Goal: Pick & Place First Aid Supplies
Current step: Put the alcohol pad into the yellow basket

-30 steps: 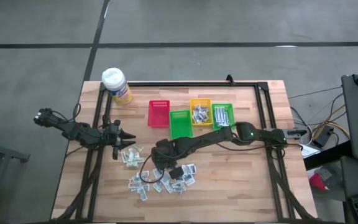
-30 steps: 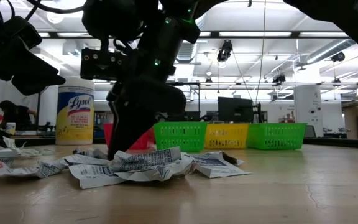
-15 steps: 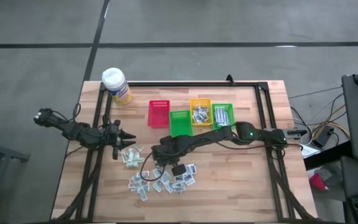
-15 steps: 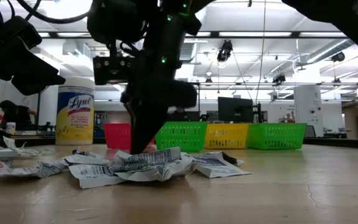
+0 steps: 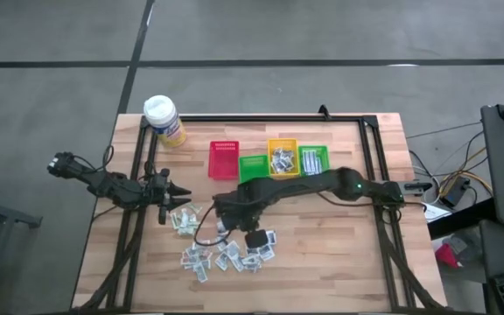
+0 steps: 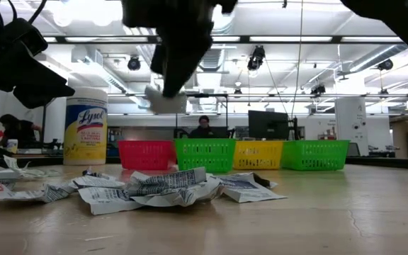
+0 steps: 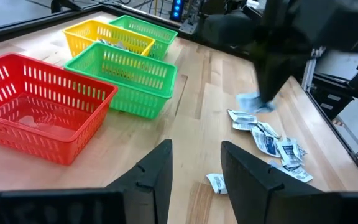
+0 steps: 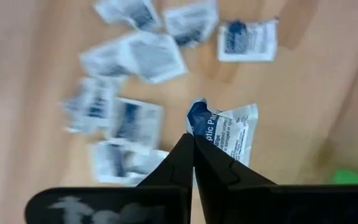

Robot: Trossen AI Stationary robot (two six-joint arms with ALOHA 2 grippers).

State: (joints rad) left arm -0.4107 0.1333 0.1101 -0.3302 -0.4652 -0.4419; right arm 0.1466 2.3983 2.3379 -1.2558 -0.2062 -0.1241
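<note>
The first aid supplies are small white and blue packets: a loose pile [image 5: 227, 255] at the table's near middle, and a few more [image 5: 185, 220] to its left. My right gripper [image 8: 193, 142] hangs well above the pile, shut on one white packet with blue print [image 8: 227, 132], which also shows in the low view [image 6: 165, 103]. My left gripper [image 7: 194, 171] waits open at the table's left, above the smaller group, holding nothing. My right gripper pinches the packet by one edge [image 8: 199, 127], next to its blue-printed corner, between its two fingertips. The fingers point steeply down from above. The packet hangs just below the fingertips [image 6: 168, 83], lifted clear of the table and the pile.
Four small bins stand in a row behind the pile: red [image 5: 224, 160], green [image 5: 253, 168], yellow [image 5: 282, 157] and green [image 5: 314, 159]; the last two hold packets. A yellow bottle with a white cap [image 5: 164, 119] stands at the far left corner. A person sits in the room beyond.
My right gripper has risen from the pile, tipping more steeply downward, and has carried one packet up with it. That packet now hangs clear above the table; the other packets lie where they were.
</note>
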